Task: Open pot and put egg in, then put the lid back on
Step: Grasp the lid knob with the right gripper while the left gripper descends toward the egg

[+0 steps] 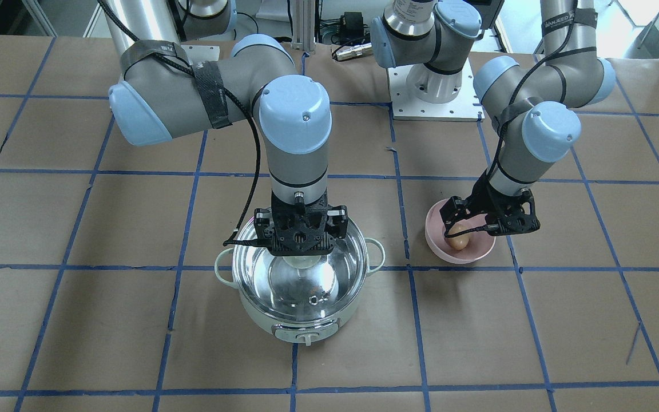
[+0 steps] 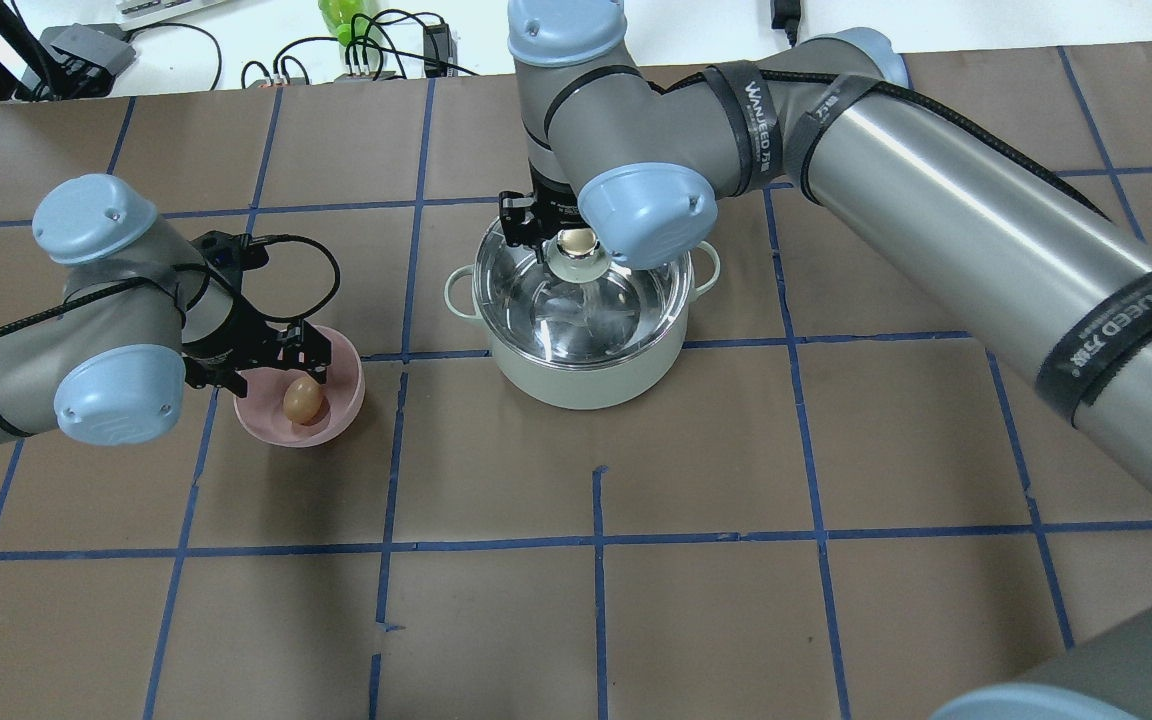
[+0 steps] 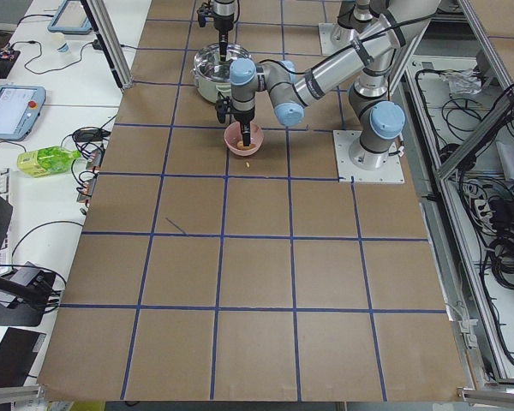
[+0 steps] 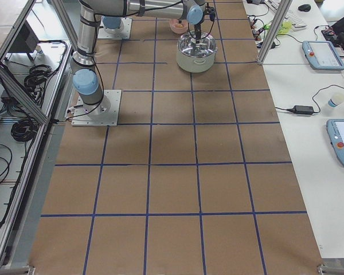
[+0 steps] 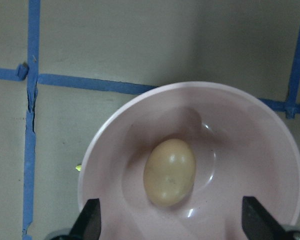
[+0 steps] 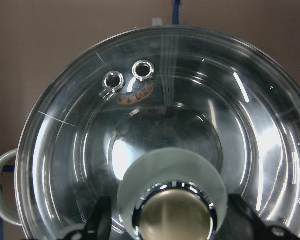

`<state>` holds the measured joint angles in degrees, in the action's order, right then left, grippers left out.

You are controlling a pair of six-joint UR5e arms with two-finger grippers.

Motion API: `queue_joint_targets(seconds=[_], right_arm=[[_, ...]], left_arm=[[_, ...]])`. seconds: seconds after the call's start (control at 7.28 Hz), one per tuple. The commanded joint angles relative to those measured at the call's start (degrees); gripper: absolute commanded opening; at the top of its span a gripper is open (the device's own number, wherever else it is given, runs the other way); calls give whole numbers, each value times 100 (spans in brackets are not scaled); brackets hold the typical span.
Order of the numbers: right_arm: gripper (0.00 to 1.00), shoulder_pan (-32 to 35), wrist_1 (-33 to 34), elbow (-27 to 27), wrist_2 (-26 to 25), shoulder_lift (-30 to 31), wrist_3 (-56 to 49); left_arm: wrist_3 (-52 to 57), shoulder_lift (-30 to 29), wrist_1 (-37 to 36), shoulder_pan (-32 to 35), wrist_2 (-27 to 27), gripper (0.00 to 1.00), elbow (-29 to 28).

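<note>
Brown paper table (image 1: 78, 320) gridded with blue tape. Low over a pink bowl (image 5: 260, 150), left gripper (image 5: 170, 225) pointing down, fingers (image 5: 90, 220) spread wide and gripping nothing. Directly below and between those fingertips, the egg (image 5: 170, 172), lying at the bottom of the bowl, apart from both fingers. Over at the pot (image 1: 261, 323), right gripper (image 6: 171, 225) pointing straight down at the lid (image 6: 190, 100), its fingers (image 6: 102, 222) on either side of the knob (image 6: 172, 215), just beside the pale collar; impossible to tell whether pressing on it or just short of it. Around the knob, clear glass and metal rim, seated flat on the pot. Farther out from the gripper, two vent rings (image 6: 113, 80) side by side, on the side toward the front control dial (image 1: 305, 339). Shiny steel showing through the glass. Off to one side of the gripper, a loop handle (image 6: 0, 185). Bowl and pot near each other, not touching.
</note>
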<state>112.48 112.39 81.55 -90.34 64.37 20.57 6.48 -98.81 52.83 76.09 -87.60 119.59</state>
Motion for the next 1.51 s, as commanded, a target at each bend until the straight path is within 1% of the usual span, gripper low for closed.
queue_joint_targets(seconds=[0.0,0.14,0.27,0.69,0.82,1.1,1.24,1.37], right_arm=[[32,2,-6,-8,-1,23,-9],[18,2,-15,-8,-1,32,-9],[11,2,-15,-8,-9,32,-26],[9,2,-15,-78,-44,85,-61],[9,2,-58,-113,-158,215,-79],[9,-234,-374,-209,-159,488,-176],[9,-566,-793,-210,-150,820,-594],[8,-996,-1241,-140,-89,1189,-937]], left_arm=[[-15,-51,-45,11,137,100,12],[-33,-51,-36,20,138,100,21],[-59,-51,-45,20,146,100,38],[-164,-94,-80,38,146,100,74],[-208,-103,-80,38,138,100,82],[-235,-182,-246,38,129,100,187],[-253,-191,-517,38,94,100,266],[-261,-217,-519,38,102,100,302]])
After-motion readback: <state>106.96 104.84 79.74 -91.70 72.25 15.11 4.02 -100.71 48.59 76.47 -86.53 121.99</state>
